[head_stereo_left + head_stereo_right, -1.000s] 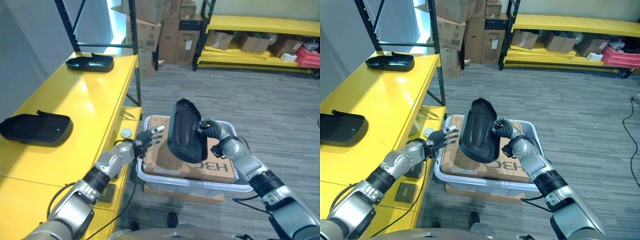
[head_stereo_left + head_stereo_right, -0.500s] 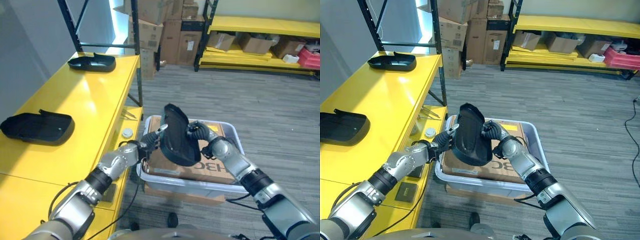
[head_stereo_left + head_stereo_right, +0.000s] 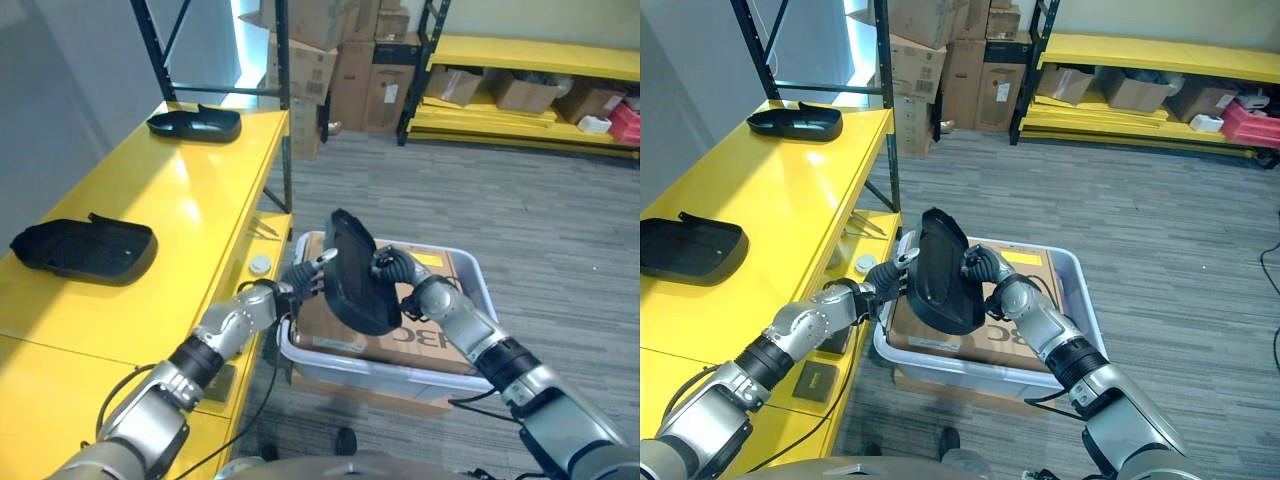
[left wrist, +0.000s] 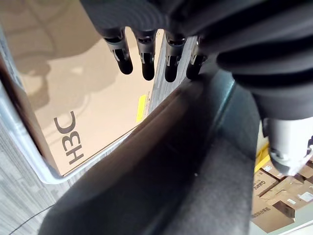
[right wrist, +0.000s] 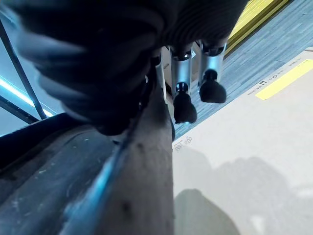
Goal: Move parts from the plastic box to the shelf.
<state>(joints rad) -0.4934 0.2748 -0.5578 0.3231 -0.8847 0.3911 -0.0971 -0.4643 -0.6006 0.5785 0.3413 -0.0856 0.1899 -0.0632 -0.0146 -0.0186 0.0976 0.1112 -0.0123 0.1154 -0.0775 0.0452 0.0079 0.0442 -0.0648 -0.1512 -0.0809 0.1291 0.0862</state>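
Note:
A black moulded part (image 3: 355, 275) stands upright above the grey plastic box (image 3: 472, 292). My right hand (image 3: 400, 272) is shut on the part's right edge, its fingers (image 5: 185, 105) curled over the rim. From the other side my left hand (image 3: 285, 292) reaches in, its fingers (image 4: 146, 58) straight and touching the part's left face (image 4: 161, 196). A brown cardboard box (image 3: 425, 338) lies inside the plastic box under the part. On the yellow shelf (image 3: 180, 210) to the left rest two more black parts, one near (image 3: 85, 250) and one far (image 3: 195, 123).
A dark upright post (image 3: 285, 130) rises at the shelf's corner, close to the box. A small white disc (image 3: 260, 264) sits on the lower shelf ledge. Stacked cardboard boxes (image 3: 340, 50) and a yellow rack (image 3: 540, 60) line the back. Grey carpet floor spreads to the right.
The right hand has carried the part left and lower, towards the left hand. The left hand's fingers have come up against the part. The camera has shifted a little.

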